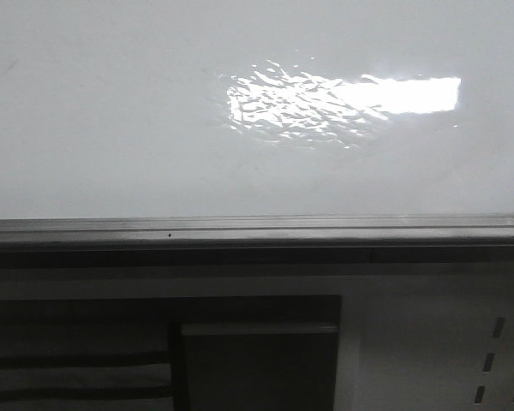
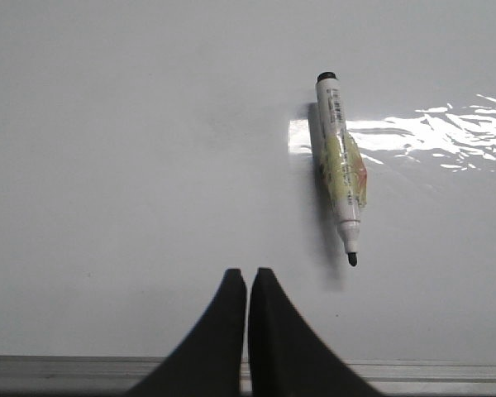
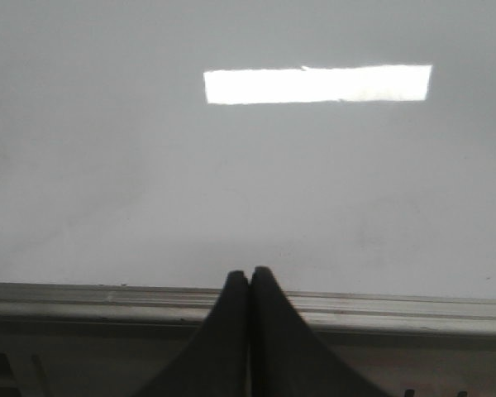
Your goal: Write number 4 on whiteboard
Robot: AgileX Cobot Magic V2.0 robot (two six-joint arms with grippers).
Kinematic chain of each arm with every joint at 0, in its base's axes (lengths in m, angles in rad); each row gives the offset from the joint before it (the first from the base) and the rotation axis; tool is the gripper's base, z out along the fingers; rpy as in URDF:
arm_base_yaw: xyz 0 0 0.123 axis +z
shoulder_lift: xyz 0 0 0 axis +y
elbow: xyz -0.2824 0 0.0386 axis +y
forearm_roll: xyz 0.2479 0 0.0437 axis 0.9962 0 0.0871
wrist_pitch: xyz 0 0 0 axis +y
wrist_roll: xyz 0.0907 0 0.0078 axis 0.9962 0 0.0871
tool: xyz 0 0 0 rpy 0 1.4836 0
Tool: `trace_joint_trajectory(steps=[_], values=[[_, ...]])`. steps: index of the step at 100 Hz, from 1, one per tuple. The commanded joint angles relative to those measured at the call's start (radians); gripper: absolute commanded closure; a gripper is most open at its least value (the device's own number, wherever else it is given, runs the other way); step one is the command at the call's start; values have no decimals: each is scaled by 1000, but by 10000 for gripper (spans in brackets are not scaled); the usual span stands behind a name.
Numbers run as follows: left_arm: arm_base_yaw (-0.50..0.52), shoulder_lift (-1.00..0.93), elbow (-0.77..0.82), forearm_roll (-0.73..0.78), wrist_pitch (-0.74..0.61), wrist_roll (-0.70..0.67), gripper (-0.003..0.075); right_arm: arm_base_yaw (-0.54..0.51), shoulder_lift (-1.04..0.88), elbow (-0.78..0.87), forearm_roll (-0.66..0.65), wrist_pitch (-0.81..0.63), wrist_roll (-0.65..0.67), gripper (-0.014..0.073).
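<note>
The whiteboard [image 1: 111, 128] is a glossy white board with a bright rippled glare patch and a grey edge rail [image 1: 240, 229]. No number 4 shows on it in any view. In the left wrist view a white marker [image 2: 341, 165] with a yellow label lies uncapped on the whiteboard [image 2: 132, 165], black tip toward the rail. My left gripper [image 2: 247, 275] is shut and empty, short of the marker and to one side of its tip. My right gripper [image 3: 250, 272] is shut and empty over the rail [image 3: 107, 302] of the whiteboard [image 3: 107, 165]. Neither gripper shows in the front view.
Below the rail in the front view is a pale panel with slots [image 1: 497, 360] and a dark recess [image 1: 257, 360]. A bright rectangular light reflection [image 3: 318, 83] lies on the board in the right wrist view.
</note>
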Motion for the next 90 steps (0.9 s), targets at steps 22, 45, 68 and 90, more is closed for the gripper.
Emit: trace_joint_trajectory(steps=[22,45,68,90], values=[[-10,-27,25,-8,-78,-1,741,-7,-21,21,-1,-76,-5,666],[-10,-27,25,-8,-78,-1,741,-7,-21,21,-1,-76,-5,666],[-10,-27,25,-8,-78,-1,741,-7,-21,21,-1,-76,-5,666],[-10,-27,25,-8,-92,-1,741,-7,-21,21,13,-105,-3,666]])
